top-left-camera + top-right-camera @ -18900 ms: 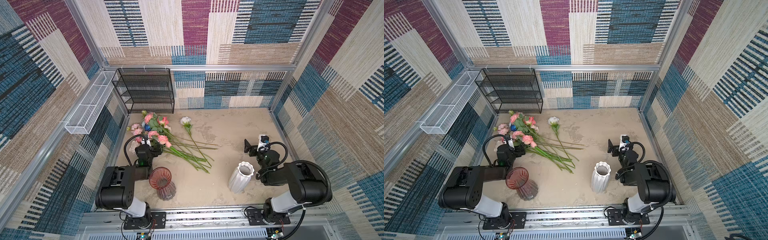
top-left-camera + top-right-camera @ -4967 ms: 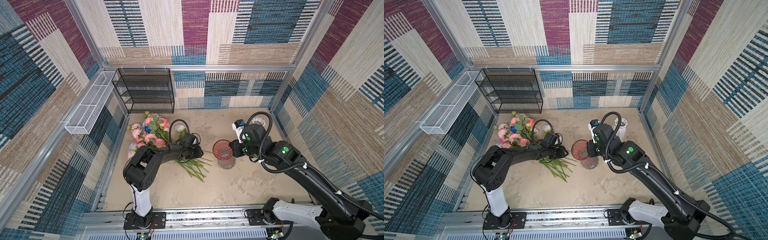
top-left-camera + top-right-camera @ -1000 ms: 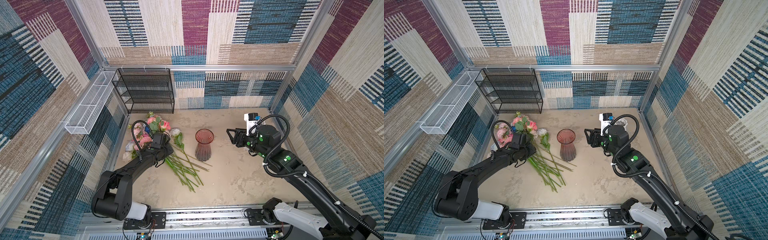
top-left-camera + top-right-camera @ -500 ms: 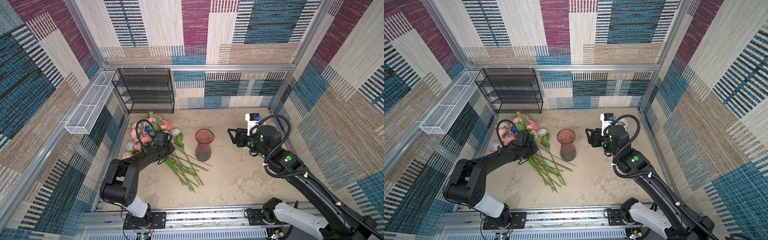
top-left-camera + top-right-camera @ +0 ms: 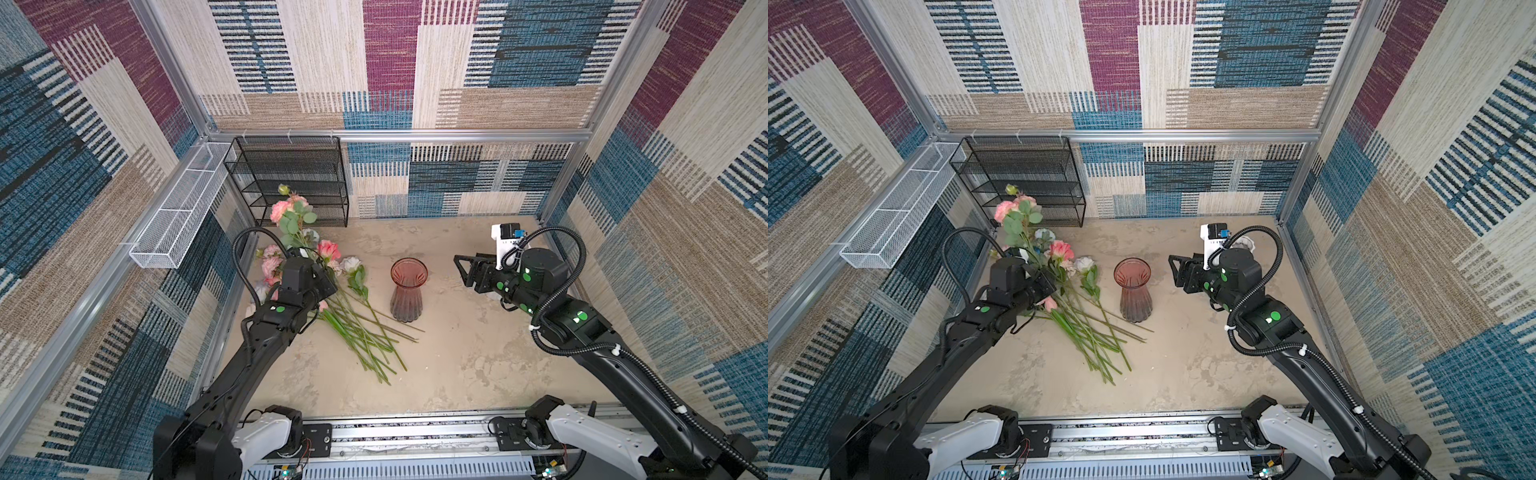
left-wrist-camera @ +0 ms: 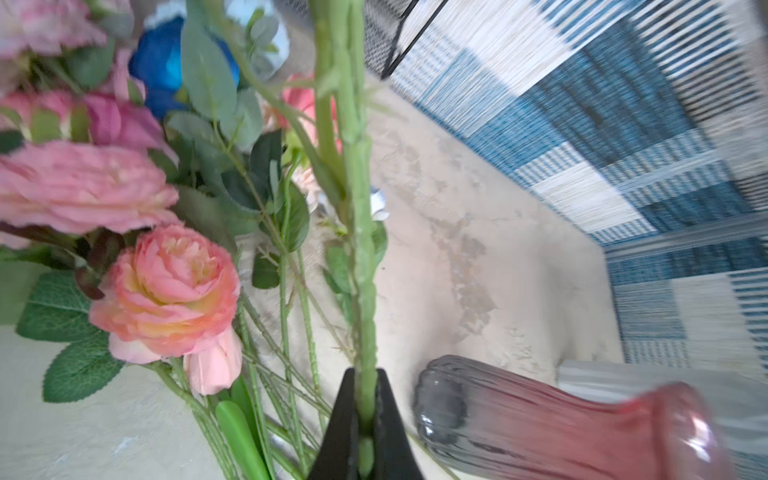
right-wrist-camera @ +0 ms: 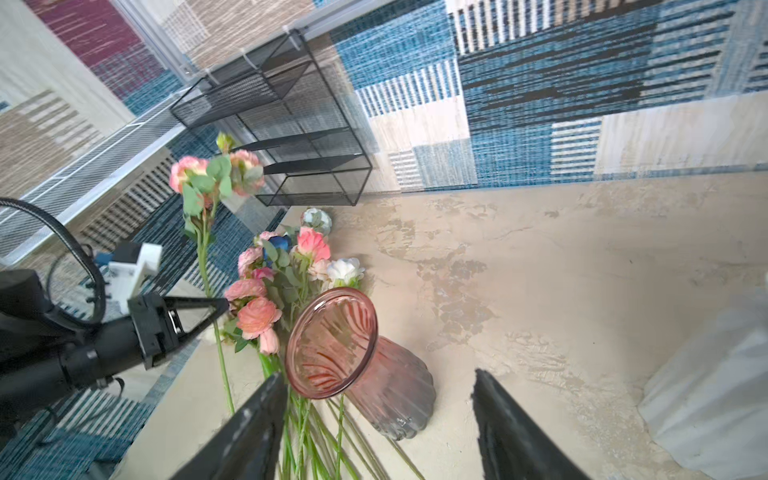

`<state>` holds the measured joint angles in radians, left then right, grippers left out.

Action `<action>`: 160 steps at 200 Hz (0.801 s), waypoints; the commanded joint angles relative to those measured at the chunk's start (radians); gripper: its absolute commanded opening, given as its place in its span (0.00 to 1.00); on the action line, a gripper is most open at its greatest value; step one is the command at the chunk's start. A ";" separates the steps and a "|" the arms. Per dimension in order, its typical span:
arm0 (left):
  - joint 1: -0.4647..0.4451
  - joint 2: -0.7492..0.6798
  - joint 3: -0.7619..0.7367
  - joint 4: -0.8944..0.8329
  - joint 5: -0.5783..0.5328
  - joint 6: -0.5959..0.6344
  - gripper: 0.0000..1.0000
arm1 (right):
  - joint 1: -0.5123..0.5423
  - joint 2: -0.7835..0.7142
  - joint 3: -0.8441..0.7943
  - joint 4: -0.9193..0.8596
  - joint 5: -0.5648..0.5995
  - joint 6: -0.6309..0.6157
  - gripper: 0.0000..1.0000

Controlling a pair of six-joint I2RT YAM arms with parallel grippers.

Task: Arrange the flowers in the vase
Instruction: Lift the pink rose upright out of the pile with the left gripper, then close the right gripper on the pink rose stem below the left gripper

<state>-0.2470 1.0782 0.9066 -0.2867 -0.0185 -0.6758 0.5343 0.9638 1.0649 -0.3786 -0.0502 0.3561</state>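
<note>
Near vase (image 5: pixel 408 291), L claw (image 6: pixel 365 382) pinches 1 pink stem (image 7: pixel 202 249) roughly upright; other flowers (image 5: pixel 357 328) lie on bench (image 5: pixel 457 365). R claw (image 5: pixel 461 270) spread, empty. Risk: leaves snag neighbours & drag them, or long stem tips vase.

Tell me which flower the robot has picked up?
The tall stem with two pink blooms and a green bud, pinched in the left gripper and held upright; the other flowers lie on the table.
</note>
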 commanded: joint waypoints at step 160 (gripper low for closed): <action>-0.156 0.018 0.322 0.431 0.845 0.072 0.00 | 0.319 0.392 0.340 0.162 -0.634 -0.098 0.36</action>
<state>-0.3969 1.0931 1.2198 0.0654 0.7670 -0.6106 0.8516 1.3510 1.3941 -0.2668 -0.6880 0.2531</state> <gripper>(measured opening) 0.066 0.449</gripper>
